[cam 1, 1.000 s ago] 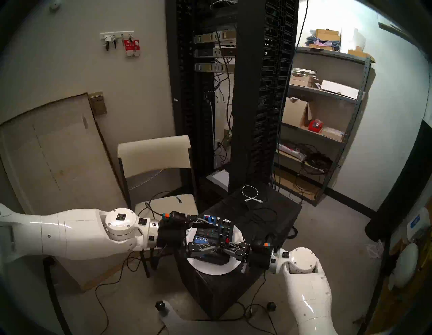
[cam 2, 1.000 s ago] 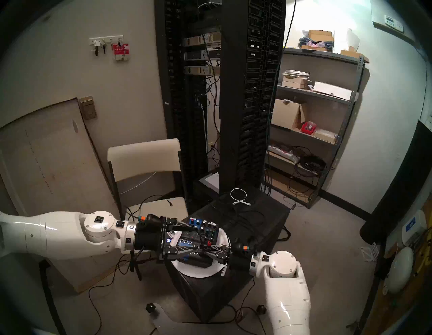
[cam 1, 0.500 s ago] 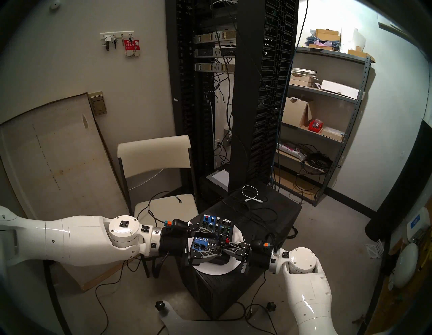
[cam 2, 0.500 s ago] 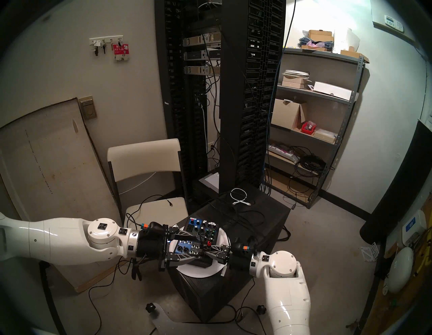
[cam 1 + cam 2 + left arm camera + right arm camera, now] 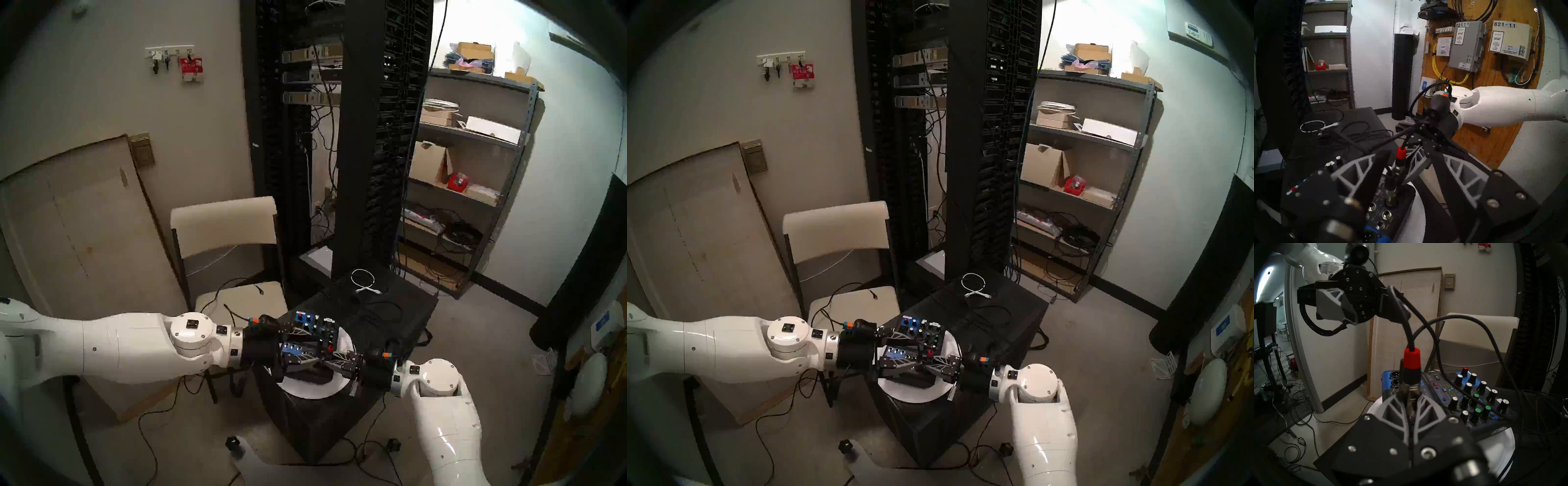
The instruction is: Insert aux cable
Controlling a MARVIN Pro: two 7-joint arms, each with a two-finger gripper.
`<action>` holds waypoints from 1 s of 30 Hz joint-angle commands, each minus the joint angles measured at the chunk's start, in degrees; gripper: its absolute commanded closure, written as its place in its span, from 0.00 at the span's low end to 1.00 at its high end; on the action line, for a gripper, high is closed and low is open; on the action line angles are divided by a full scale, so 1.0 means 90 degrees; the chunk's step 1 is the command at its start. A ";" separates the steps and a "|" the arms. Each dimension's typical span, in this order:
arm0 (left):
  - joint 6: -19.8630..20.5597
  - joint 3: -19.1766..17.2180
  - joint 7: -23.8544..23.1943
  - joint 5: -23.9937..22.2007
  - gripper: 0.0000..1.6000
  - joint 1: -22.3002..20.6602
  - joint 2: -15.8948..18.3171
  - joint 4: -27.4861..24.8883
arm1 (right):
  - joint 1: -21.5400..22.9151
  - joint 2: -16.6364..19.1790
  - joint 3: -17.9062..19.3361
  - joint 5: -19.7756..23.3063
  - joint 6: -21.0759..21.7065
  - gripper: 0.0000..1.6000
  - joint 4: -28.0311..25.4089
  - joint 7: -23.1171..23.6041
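We work over a black cabinet (image 5: 400, 319) in a cluttered server room, a mixer (image 5: 1474, 395) on its white disc (image 5: 315, 390); our right gripper (image 5: 1411, 405) is clamped on the aux cable (image 5: 1411, 365) plug, upright over the mixer; our left gripper (image 5: 1400, 169) flanks it, fingers parted; the jack tip is hidden.

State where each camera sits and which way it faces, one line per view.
Head stereo left: on the head, looking down at the mixer; both arms show.
Head stereo right: the same scene, slightly offset.
Left wrist: behind the open left pincer, facing the right arm.
Right wrist: behind the right pincer, facing the left arm.
Both wrist views share the aux cable plug.
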 commanded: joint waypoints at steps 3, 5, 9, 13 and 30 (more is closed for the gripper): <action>-0.0027 -0.0088 -0.0079 -0.0011 0.23 -0.0089 -0.0357 0.0173 | 0.0010 -0.0035 0.0006 0.0045 0.0000 1.00 -0.0082 0.0005; -0.0034 -0.0085 -0.0096 -0.0014 0.25 -0.0085 -0.0397 0.0222 | 0.0012 -0.0034 0.0008 0.0045 0.0003 1.00 -0.0082 0.0005; -0.0033 -0.0088 -0.0123 -0.0026 0.30 -0.0079 -0.0502 0.0298 | 0.0012 -0.0035 0.0010 0.0045 0.0008 1.00 -0.0084 0.0004; -0.0024 -0.0109 -0.0142 -0.0021 0.29 -0.0116 -0.0570 0.0280 | 0.0013 -0.0038 0.0011 0.0047 0.0009 1.00 -0.0082 0.0006; 0.0073 -0.0035 -0.0127 0.0045 0.55 -0.0135 -0.0565 0.0250 | 0.0012 -0.0051 0.0015 0.0039 0.0001 1.00 -0.0084 -0.0012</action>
